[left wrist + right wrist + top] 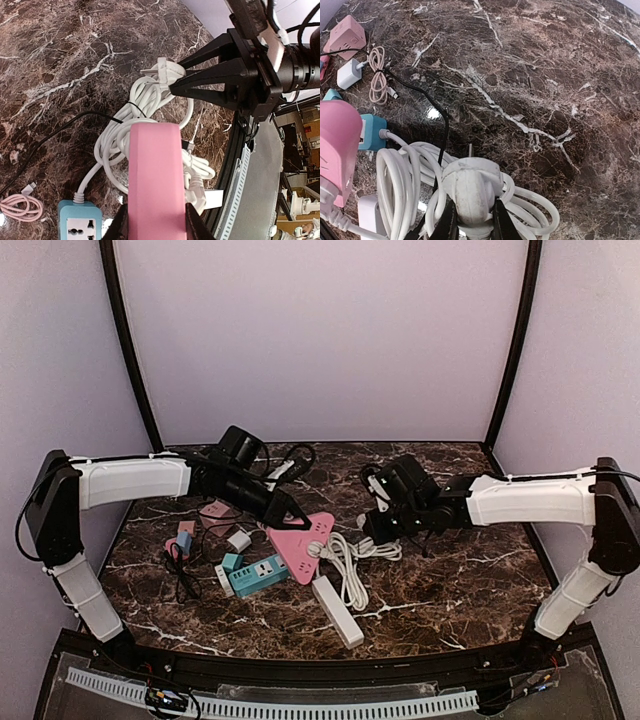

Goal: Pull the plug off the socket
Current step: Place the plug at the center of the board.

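Marble table [450, 580] — left gripper [156, 222] clamps pink socket [154, 170]; right gripper [470, 220] clamps white plug [470, 187] — unplugged.

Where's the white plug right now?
Right wrist view, bottom centre: the white plug sits clamped in the right gripper jaws, out of the pink power strip to its left, over the coiled white cord.

Top view overhead; wrist views close, angled down, share white cable coil [395, 175].
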You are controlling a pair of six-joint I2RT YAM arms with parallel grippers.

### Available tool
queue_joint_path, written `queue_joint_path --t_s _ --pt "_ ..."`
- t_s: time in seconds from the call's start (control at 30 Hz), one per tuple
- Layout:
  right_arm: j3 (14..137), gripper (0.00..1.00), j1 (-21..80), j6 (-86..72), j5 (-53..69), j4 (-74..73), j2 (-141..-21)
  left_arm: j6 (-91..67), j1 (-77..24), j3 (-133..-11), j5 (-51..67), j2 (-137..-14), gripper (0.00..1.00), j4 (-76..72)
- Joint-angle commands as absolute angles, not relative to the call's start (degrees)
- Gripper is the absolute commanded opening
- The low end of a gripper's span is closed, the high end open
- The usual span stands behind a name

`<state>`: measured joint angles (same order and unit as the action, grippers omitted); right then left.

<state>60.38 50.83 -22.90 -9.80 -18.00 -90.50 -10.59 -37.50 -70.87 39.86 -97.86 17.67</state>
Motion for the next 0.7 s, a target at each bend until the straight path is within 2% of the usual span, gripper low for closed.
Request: queue_joint_path --t_s 0.0,0.1,0.33,0.47,0.67 --pt "59.04 0.00 48.85 -24.90 -3.20 -15.57 -93.05 -10.58 -37.18 -70.49 43.26 -94.18 0.01 15.54" --pt "58.17 0.00 47.69 -25.54 -1.11 -14.78 -93.62 -10.56 -37.18 -70.49 42.80 -94.24 0.01 15.75" --pt "57.12 0.39 46.85 -25.36 -0.48 -14.27 -93.57 -10.64 -37.17 -70.52 42.30 -94.46 0.01 16.00" --pt "56.56 0.55 46.84 -25.21 -1.26 -14.24 -92.40 -10.64 -37.18 -70.49 42.08 -94.49 0.01 16.00" --pt "54.60 0.72 46.85 -24.80 -4.41 -13.96 -87.80 -10.71 -37.16 -70.49 41.96 -94.50 0.01 16.00"
